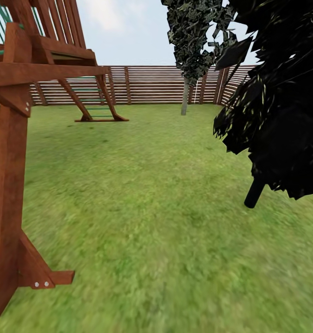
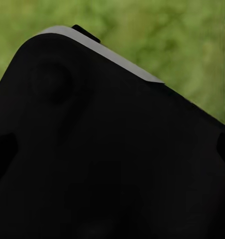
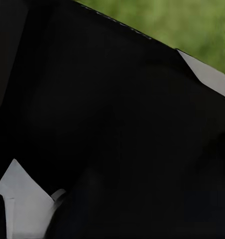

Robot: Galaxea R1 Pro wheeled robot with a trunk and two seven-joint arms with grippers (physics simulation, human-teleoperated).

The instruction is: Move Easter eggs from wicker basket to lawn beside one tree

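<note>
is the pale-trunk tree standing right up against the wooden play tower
No: in the head view the tree stands far back by the fence, with open lawn between it and the play tower.

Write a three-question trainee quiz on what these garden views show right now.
1. True or false: the tree with the pale trunk stands by the slatted fence, far across the lawn.
2. What rises at the head view's left edge? A) a blue slide B) a wooden play tower C) a palm
3. What colour is the foliage of the near tree at the right?

Key: 1 true; 2 B; 3 black.
</note>
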